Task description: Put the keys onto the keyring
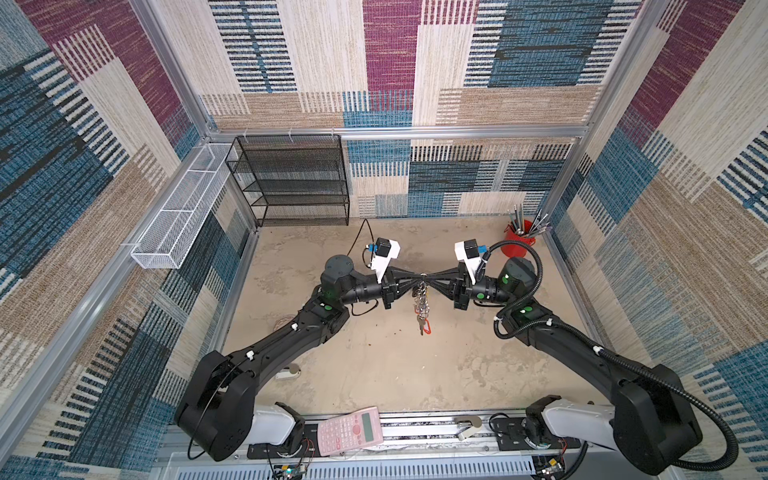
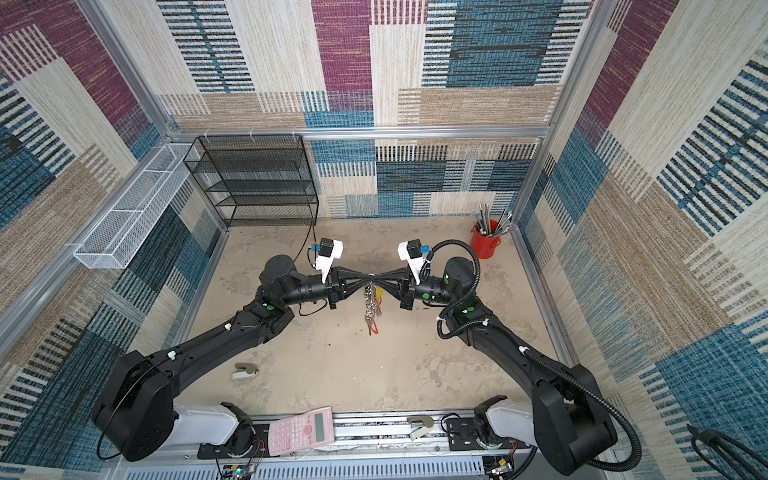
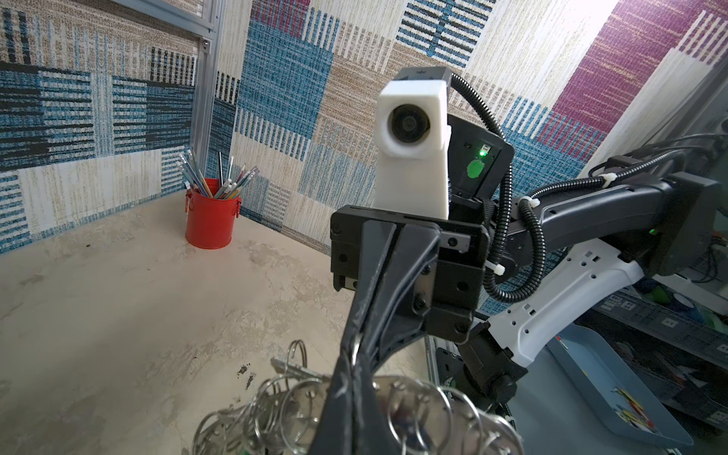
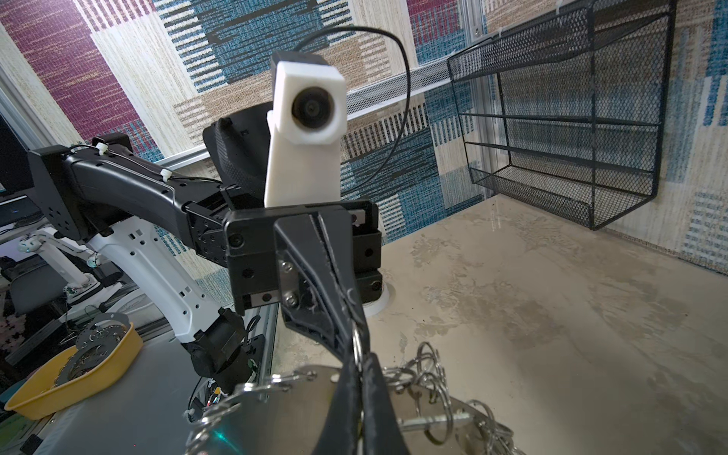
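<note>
Left gripper [image 1: 417,278], keyring [image 1: 420,304], right gripper [image 1: 429,277] tip-to-tip

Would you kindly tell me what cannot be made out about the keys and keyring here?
Keyring: wrist views, cut off by the picture edge and partly behind the fingers.
Keys: top views, too small; just a yellow fleck and an orange-red piece in the hanging bunch, so whether they are threaded is unclear.
Grip spots: top views, left gripper and right gripper meet tip to tip, covering them.
</note>
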